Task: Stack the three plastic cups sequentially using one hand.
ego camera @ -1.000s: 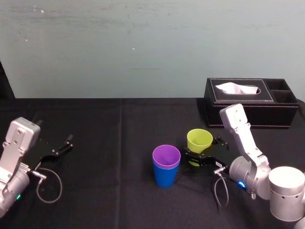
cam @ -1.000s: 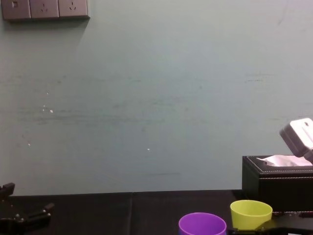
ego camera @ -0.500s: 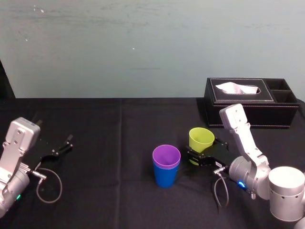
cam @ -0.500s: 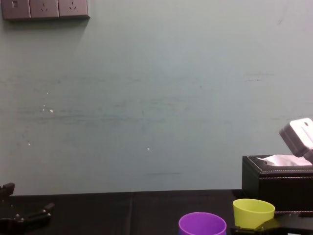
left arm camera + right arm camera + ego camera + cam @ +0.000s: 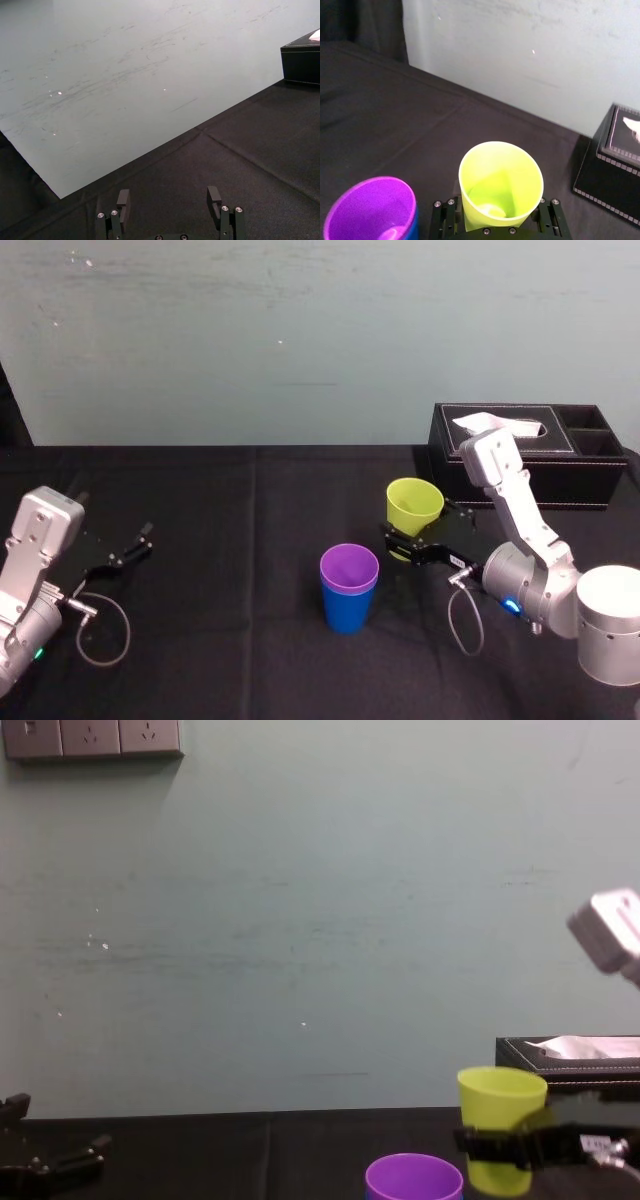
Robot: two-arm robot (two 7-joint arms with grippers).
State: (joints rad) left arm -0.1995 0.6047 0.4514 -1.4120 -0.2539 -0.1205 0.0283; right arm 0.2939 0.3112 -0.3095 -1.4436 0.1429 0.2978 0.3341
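Head view | right end effector [image 5: 407, 542] grips yellow-green cup [image 5: 414, 505] upright, apparently off table [image 5: 230, 660] | left end effector [image 5: 130, 545] parked, fingers apart

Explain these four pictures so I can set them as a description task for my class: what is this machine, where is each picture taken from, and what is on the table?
This is a robot with two silver-grey arms, each ending in a gripper with two black fingers that pinch. One picture looks down from its head, one looks forward from its chest, and two come from cameras on its wrists. On the black-covered table, a purple cup sits nested inside a blue cup, and a black tissue box stands at the far right. The right gripper has its fingers closed on the lower part of a yellow-green cup, held upright just right of that stack. The left gripper rests at the left, fingers open, holding nothing.
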